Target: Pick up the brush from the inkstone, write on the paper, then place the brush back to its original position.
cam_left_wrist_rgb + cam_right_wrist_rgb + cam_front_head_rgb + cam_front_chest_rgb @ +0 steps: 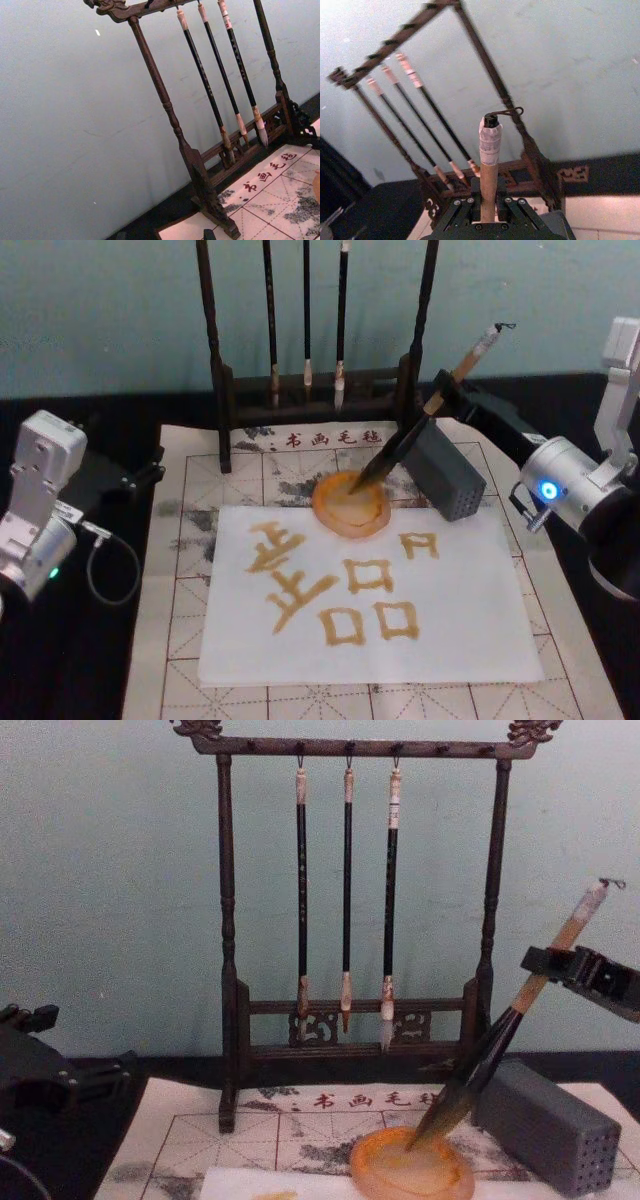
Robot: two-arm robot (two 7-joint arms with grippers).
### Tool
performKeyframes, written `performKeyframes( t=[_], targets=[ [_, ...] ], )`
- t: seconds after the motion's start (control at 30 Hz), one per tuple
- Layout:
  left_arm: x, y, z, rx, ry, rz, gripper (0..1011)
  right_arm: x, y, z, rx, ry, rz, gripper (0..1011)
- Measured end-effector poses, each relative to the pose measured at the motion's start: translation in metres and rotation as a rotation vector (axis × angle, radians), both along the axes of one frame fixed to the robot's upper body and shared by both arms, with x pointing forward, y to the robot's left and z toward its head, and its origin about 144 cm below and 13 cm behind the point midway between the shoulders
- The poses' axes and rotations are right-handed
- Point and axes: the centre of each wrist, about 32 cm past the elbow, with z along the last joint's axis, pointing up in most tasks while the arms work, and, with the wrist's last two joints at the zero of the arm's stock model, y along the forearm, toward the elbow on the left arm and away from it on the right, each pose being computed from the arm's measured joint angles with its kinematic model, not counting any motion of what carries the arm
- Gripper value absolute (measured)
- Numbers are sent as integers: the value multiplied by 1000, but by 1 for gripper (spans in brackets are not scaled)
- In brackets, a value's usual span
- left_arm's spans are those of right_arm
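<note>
The brush [405,440] leans steeply, its tan handle clamped in my right gripper [441,394], which is shut on it. Its dark tuft rests inside the round orange inkstone [338,523] at the paper's far edge. From the chest, the brush [495,1045] slants down from my right gripper [550,963] into the inkstone [385,1175]. The right wrist view looks up the brush handle [489,165] past the closed fingers [465,207]. The white paper [460,625] carries several yellow-brown brushed characters. My left gripper [118,476] is parked at the left, off the felt.
A grey block with small holes [448,475] stands right of the inkstone, close under the brush. A dark wooden rack [228,920] with three thin hanging brushes [346,890] stands behind. Beige grid felt [190,570] lies under the paper.
</note>
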Motion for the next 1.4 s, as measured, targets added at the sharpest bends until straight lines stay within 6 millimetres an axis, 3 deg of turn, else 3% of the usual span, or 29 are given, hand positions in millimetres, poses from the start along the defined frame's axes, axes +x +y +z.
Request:
performKeyframes(
  t=[0.57,1.4],
  targets=[
    [0,0,0,0,0,0,1001,-25,-11,-21,-205,-308,126,198],
    [0,0,0,0,0,0,1001,-48,-22,-31,-294,-457,231,198]
  ],
)
